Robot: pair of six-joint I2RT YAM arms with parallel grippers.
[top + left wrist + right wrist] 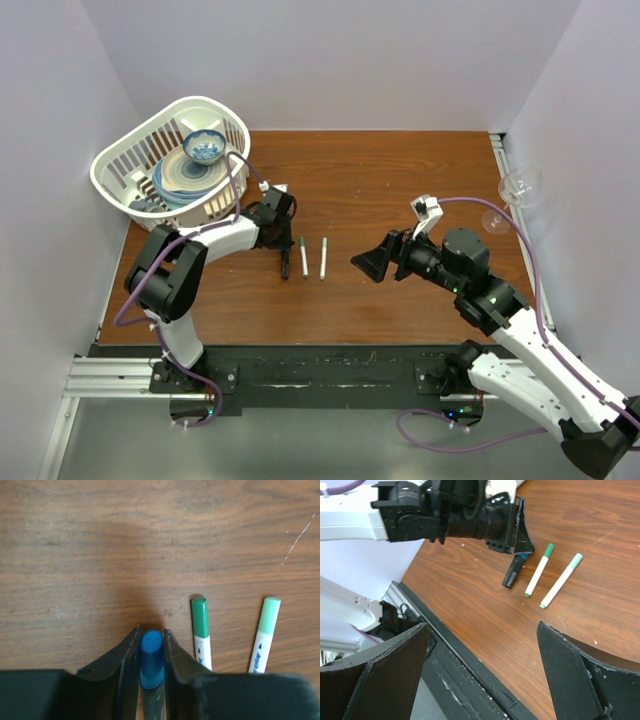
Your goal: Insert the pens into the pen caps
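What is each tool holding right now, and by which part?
The left tool clamps the dark pen by its blue cap; the right tool is open and holds nothing.

In the left wrist view, the blue-capped pen runs down between the fingers of the left tool, and its barrel is lost in shadow there. The tool's dark body hides the lower halves of the darker green-capped pen and the paler green-capped pen. Their printing is too blurred to read. In the right wrist view, the bottom edge cuts off both spread fingers of the right tool.
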